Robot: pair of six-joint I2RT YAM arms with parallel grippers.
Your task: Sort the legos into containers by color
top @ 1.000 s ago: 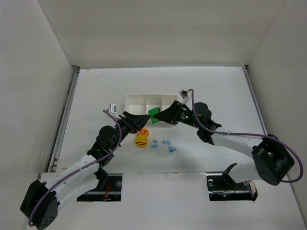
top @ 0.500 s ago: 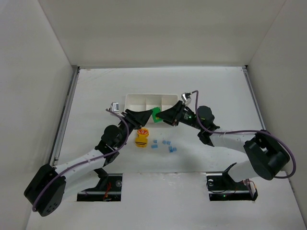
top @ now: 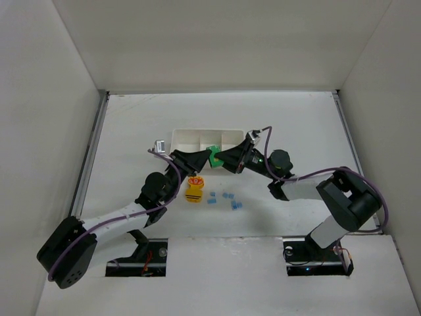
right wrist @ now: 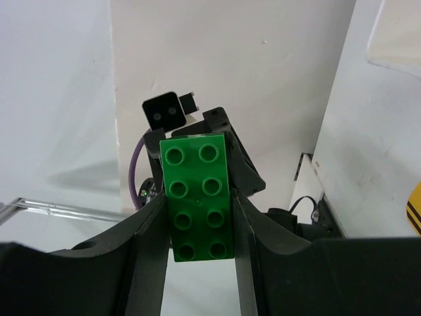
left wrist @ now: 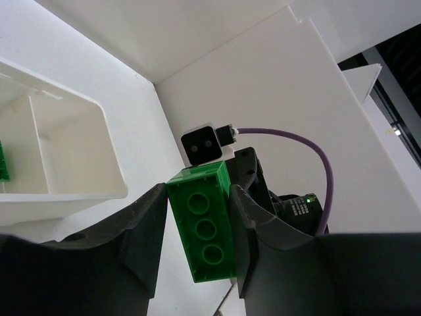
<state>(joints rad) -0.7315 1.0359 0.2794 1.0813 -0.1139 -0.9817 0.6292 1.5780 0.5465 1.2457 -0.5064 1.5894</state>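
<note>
A green lego (top: 214, 158) is being held just in front of the tray (top: 204, 130). It is being pinched by both the left end effector (left wrist: 197, 201) and the right end effector (right wrist: 199, 201). One grip should be let go slowly, so it is not being dropped.

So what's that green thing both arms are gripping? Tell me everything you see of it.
It's a bright green brick of glossy plastic, oblong, with eight round studs in two rows on one face and three hollow tubes underneath. The left pincer and right pincer each clamp its long sides, holding it beside the near wall of the white tray.
</note>
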